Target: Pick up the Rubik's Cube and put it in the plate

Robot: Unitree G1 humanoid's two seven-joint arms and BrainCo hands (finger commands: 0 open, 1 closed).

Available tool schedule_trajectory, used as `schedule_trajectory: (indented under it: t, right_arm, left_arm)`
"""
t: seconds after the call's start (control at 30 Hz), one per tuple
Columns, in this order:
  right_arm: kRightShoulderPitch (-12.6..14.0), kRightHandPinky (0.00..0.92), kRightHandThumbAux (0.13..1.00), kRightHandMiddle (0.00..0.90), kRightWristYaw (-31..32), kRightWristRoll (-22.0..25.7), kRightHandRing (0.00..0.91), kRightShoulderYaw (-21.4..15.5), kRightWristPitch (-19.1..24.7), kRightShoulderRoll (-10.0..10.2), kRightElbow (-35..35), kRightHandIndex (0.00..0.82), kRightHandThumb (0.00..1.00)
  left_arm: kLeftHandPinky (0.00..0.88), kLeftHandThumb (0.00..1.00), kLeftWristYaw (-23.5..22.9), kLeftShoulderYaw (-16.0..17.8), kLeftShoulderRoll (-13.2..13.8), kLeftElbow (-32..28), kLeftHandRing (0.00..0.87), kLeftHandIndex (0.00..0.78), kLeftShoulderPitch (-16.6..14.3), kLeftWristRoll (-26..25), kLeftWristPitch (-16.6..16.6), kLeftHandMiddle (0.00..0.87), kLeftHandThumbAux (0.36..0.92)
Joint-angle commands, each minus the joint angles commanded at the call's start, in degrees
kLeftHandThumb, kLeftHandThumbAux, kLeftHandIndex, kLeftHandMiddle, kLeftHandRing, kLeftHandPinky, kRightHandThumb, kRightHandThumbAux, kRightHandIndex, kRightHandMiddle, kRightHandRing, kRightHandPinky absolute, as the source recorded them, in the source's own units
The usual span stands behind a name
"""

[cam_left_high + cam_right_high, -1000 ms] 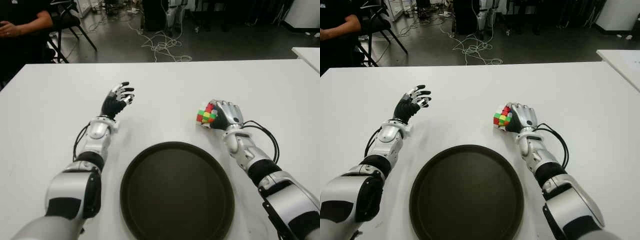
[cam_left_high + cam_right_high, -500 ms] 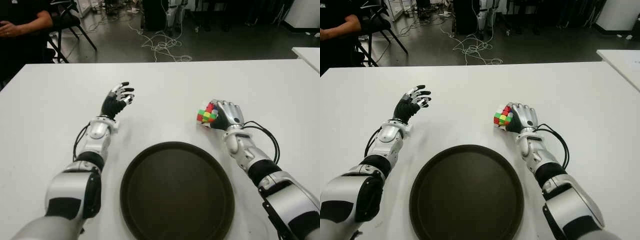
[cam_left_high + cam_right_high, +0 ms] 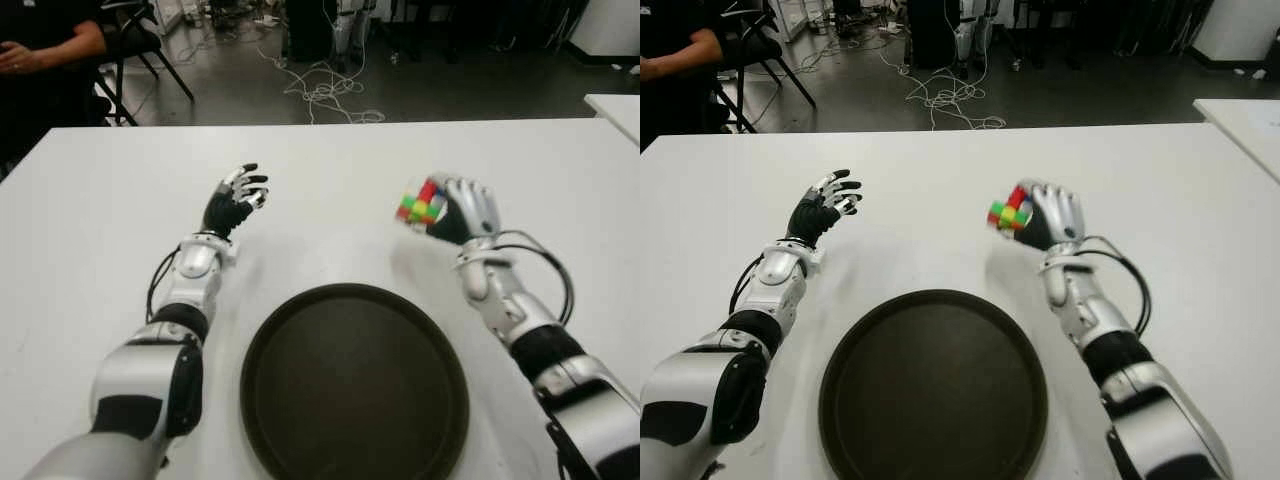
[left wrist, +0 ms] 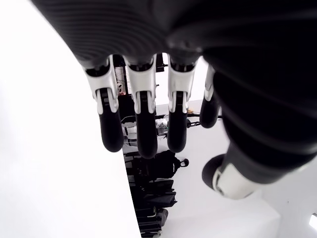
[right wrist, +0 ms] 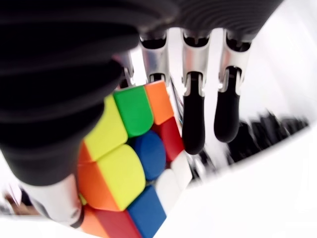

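Note:
The Rubik's Cube (image 3: 420, 203), with mixed red, green, yellow and blue tiles, hangs above the white table in my right hand (image 3: 448, 210), whose fingers are curled around it. In the right wrist view the cube (image 5: 126, 163) fills the palm between thumb and fingers. It is up off the table, just beyond the far right rim of the dark round plate (image 3: 354, 383), which lies at the near centre with nothing in it. My left hand (image 3: 237, 200) shows to the left of the plate, fingers spread and holding nothing.
The white table (image 3: 330, 170) stretches wide around the plate. A second white table's corner (image 3: 615, 108) shows at the far right. Beyond the far edge are floor cables (image 3: 325, 95), a chair, and a seated person (image 3: 40, 50) at the far left.
My right hand has lifted the cube off the table and raised it slightly away from me. The left hand has not moved.

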Motion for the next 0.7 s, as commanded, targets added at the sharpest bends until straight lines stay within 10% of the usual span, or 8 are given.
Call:
schedule_trajectory:
  t: [0.7]
  right_arm:
    - [10.9, 0.694, 0.731, 0.666, -2.3, -3.3, 0.673, -8.0, 0.7, 2.3, -24.7, 0.428, 0.696]
  left_arm:
    - [0.28, 0.105, 0.0, 0.0, 0.3, 0.2, 0.258, 0.174, -0.2, 0.1, 0.8, 0.26, 0.713]
